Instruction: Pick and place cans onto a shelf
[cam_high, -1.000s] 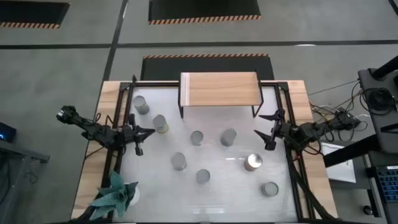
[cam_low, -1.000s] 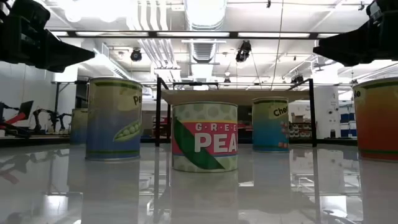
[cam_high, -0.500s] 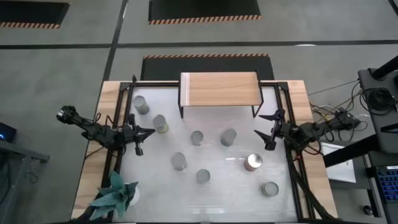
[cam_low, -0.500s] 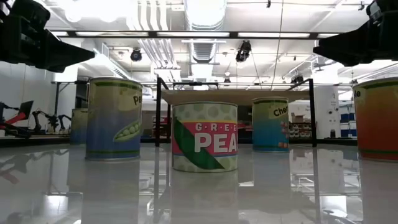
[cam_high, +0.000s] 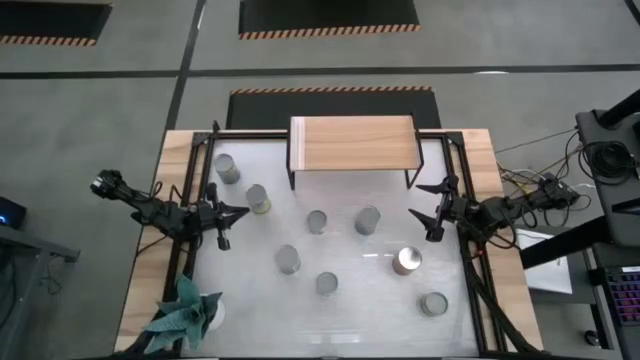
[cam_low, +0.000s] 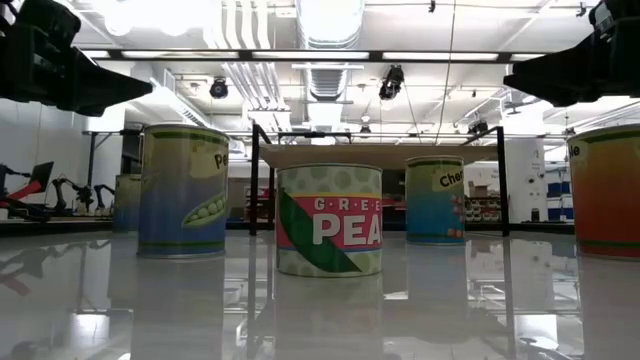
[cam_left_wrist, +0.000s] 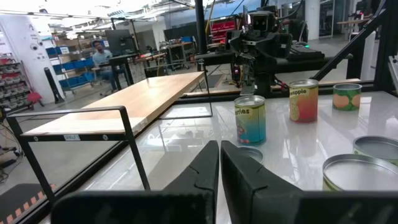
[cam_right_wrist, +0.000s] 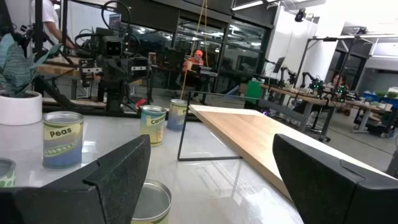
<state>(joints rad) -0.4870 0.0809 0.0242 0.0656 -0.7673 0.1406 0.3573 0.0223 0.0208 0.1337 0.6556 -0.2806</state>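
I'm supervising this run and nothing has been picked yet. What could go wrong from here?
The cans stand close together, so open right gripper fingers might knock a neighbour while reaching. The shelf is raised on thin legs; a can carried low could hit its edge. The left gripper is shut.

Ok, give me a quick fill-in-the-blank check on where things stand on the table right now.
1. The number of cans resting on top of the shelf is ____.
2. The left gripper has its fingers ____.
3. The right gripper holds nothing and its fingers are ____.
4. The teal plant stands at the table corner on the ____ arm's side.

Missing words: zero; shut; open; left
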